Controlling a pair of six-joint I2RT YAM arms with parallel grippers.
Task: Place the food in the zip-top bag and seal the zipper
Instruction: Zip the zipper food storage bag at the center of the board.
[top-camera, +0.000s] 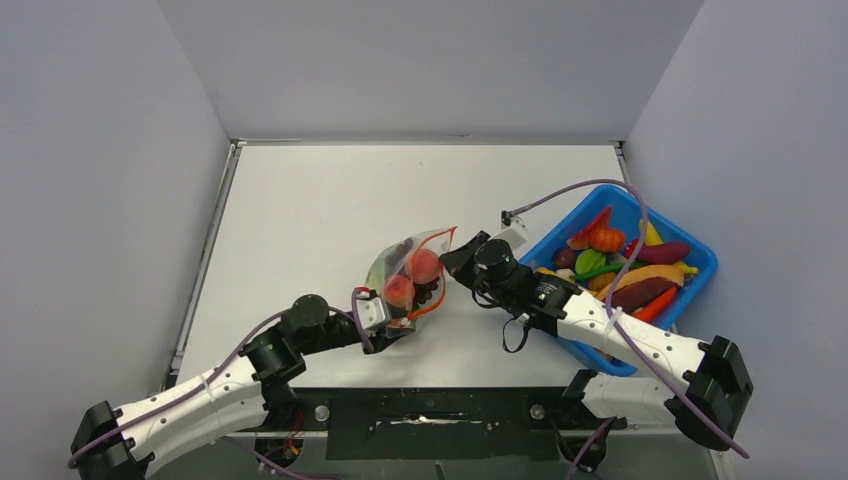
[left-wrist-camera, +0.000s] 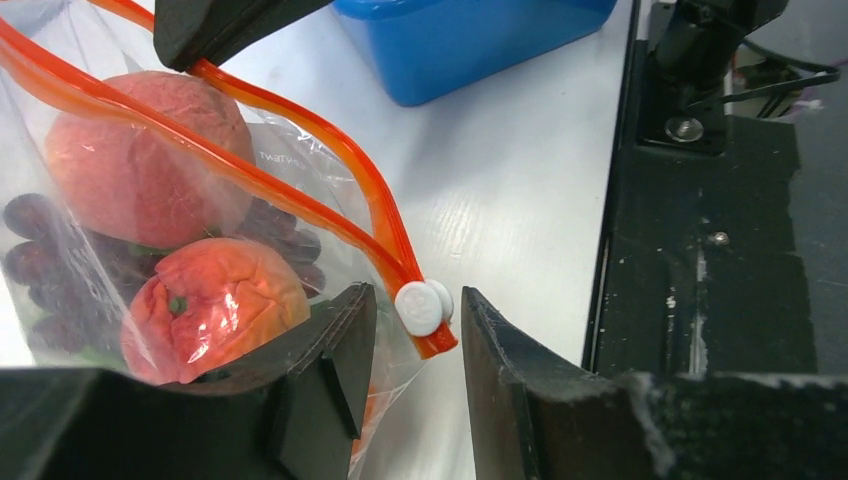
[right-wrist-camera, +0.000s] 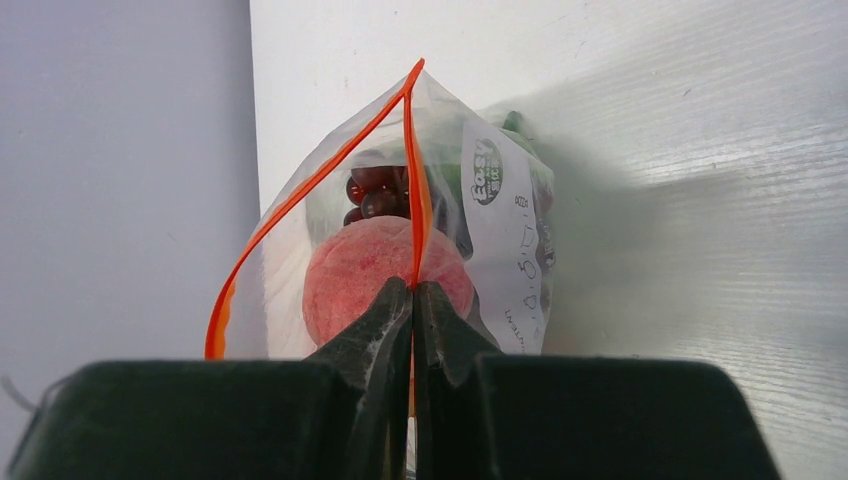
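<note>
The clear zip-top bag (top-camera: 388, 262) stands at the table's middle. It holds two red-orange round pieces (top-camera: 425, 265), dark grapes (left-wrist-camera: 30, 260) and a green leaf (top-camera: 378, 268). Its orange-red zipper (left-wrist-camera: 300, 190) gapes open along most of the mouth. My right gripper (right-wrist-camera: 413, 292) is shut on the zipper strip (right-wrist-camera: 415, 170) at the bag's right end, and it also shows in the top view (top-camera: 452, 262). My left gripper (left-wrist-camera: 415, 340) is open, with its jaws on either side of the white slider tab (left-wrist-camera: 423, 305) at the zipper's near end and not touching it. It also shows in the top view (top-camera: 390, 318).
A blue bin (top-camera: 700, 262) at the right holds several more toy fruits and vegetables, and the right arm lies across its near corner. It also shows in the left wrist view (left-wrist-camera: 470, 40). The black mounting rail (left-wrist-camera: 700, 250) runs along the table's near edge.
</note>
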